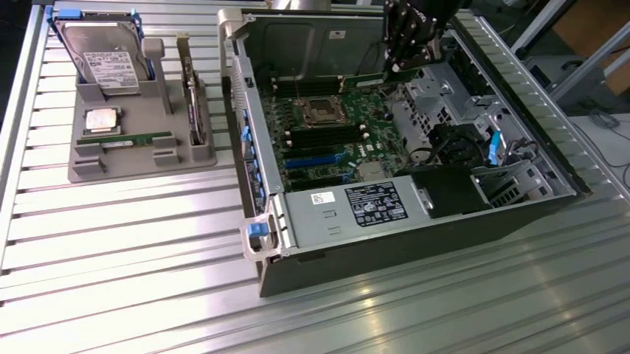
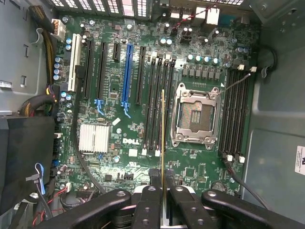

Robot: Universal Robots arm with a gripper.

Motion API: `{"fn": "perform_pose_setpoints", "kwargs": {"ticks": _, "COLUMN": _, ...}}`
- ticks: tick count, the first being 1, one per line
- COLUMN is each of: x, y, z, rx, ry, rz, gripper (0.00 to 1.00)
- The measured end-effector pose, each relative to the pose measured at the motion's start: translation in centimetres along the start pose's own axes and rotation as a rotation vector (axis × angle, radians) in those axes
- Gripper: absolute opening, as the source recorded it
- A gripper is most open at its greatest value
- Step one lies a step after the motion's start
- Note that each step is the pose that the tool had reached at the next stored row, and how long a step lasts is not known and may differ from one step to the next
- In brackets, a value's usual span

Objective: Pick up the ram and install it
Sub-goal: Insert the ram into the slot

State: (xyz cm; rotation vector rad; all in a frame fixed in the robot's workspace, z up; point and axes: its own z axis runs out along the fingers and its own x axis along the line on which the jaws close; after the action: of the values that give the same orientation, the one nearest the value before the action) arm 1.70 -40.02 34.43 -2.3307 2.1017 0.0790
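From my remote seat I see the gripper [image 1: 406,65] down inside the open computer case [image 1: 295,44], at about one o'clock of the case's interior in the exterior view. Its fingers [image 2: 147,202] are clamped on the ram [image 2: 163,138], which the wrist view shows edge-on as a thin greenish-gold line running straight out from between the two pads. In the exterior view I make out the ram [image 1: 367,76] as a narrow green strip just beside the black gripper body, above the motherboard [image 1: 340,158]. In the wrist view the stick lies parallel to the bank of black memory slots [image 2: 155,105] just beside the CPU socket [image 2: 196,114] and lines up over that bank. I cannot tell whether its lower edge touches a slot or hangs above it. The socket has its metal frame open and holds no chip. At about nine o'clock of the case, on the exterior view's left, a grey tray [image 1: 138,168] sits on the slatted metal table [image 1: 118,251], well apart from the arm. It carries a hard drive [image 1: 106,55], a square silver CPU chip [image 1: 102,118] and another green stick [image 1: 123,137] lying flat.
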Motion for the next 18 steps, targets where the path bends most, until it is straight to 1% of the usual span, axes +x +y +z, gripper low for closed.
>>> {"fn": "perform_pose_setpoints", "kwargs": {"ticks": 18, "x": 0.01, "y": -0.01, "z": 0.37, "rx": 0.0, "ry": 0.0, "rz": 0.0, "gripper": 0.14}}
